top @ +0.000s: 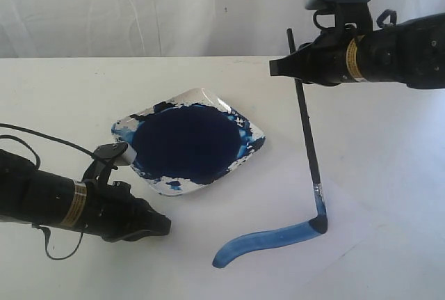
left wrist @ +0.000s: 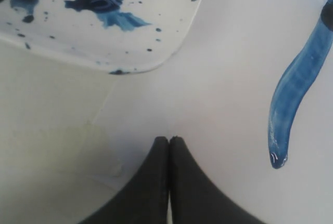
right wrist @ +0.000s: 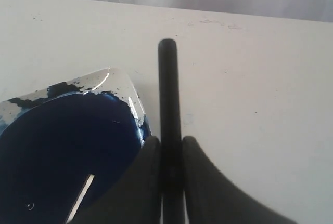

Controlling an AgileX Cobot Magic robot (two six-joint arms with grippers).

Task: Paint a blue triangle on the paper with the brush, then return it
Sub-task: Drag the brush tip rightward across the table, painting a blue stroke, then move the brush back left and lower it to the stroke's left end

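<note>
Left claw [top: 161, 225], near left: black fingers pressed together, holding nothing. Near centre: one curved light-blue wet stroke [top: 268, 239] on the white paper sheet [top: 389, 195]. Thin black-handled paintbrush [top: 308, 133]: bristles touch the stroke's right end, handle leans far. Centre: white paint-spattered dish [top: 124, 130] of navy paint. Far right: right claw [top: 277, 67] clamped on the handle.

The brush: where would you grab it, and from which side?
Grip the brush high on its handle, above the wet bristles, coming in from the side so the jaws pinch across the thin shaft. It stands steeply, tip down, and the right gripper holds it just so.
</note>
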